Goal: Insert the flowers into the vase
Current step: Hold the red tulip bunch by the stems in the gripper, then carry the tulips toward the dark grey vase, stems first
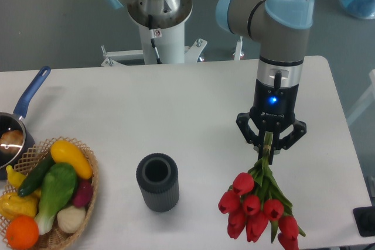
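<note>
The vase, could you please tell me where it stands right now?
The vase stands upright on the white table, low and left of centre, between the vegetable basket and the hand-held flowers.

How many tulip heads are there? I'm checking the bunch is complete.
8 visible red tulip heads, clustered low at the bunch's end, right of the ribbed dark grey vase; others may be hidden behind.

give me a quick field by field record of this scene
gripper: shut on the stem end of the flowers
flowers: red tulips, heads down toward the camera, right of the vase
vase: dark grey, ribbed, upright, mouth open, nothing in it
basket: front left, holding vegetables
pot: blue handle, far left
task state: flowers not yet in vase
</note>
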### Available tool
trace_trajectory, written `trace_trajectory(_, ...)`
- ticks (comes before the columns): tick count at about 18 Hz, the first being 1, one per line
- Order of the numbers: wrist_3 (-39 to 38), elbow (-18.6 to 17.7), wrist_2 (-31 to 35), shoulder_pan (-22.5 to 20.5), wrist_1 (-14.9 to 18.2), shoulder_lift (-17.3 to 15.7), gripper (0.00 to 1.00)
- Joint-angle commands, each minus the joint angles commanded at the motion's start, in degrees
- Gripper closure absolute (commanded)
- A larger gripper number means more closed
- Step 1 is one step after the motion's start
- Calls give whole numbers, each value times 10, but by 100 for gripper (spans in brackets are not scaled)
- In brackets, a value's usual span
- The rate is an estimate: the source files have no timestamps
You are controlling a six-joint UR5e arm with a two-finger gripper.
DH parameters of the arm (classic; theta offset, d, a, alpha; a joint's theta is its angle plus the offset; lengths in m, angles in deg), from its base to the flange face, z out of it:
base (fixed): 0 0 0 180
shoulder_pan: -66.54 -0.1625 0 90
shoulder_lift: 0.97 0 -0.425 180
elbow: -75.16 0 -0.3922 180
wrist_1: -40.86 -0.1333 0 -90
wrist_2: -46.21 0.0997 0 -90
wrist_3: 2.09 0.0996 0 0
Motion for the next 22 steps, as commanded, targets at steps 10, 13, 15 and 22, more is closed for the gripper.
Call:
trace_trajectory(10,-21,-8,-5,0,-14,-7,75)
trace_trajectory(13,-41,-4,-8,5,-16,-9,75)
trace_trajectory(15,-45,-3,-31,8,-26,-11,75)
trace_trajectory(22,-62,-2,-70,51,-61,-7,75)
